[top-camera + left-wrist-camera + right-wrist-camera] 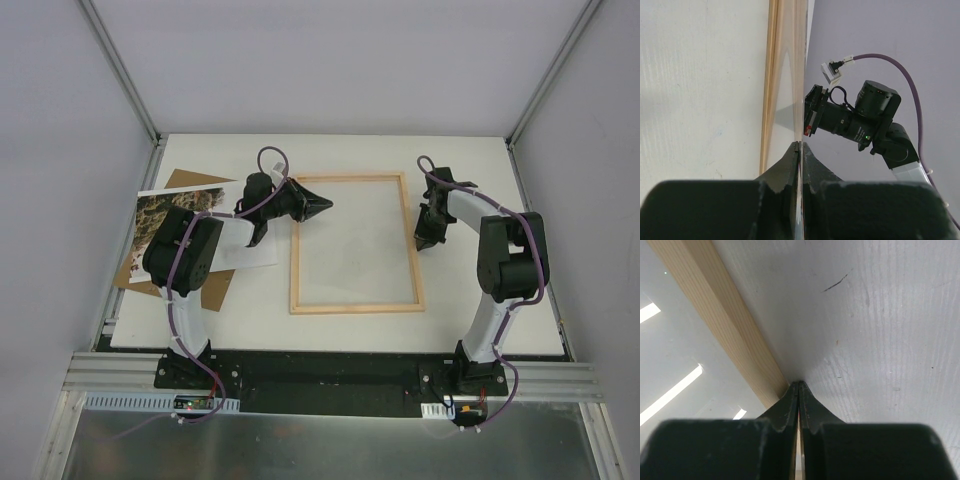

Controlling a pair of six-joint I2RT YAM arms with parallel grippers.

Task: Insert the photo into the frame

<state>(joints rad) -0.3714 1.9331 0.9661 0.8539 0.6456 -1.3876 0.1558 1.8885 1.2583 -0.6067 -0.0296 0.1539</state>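
The frame [355,306], narrow light wood strips around a clear pane, lies flat in the middle of the white table. The photo [165,208], a rocky cliff print, lies at the left on a brown board, partly hidden by my left arm. My left gripper [328,206] points right with its tips over the frame's upper left corner; in the left wrist view it is shut [799,145] beside the wood strip [771,75]. My right gripper [425,243] points down at the frame's right strip [725,320], shut [799,383], tips on the table just outside the wood.
The brown backing board [190,180] lies under the photo at the left, reaching the table's left edge. Grey walls enclose the table on three sides. Both arm bases stand on a black rail [330,375] at the near edge.
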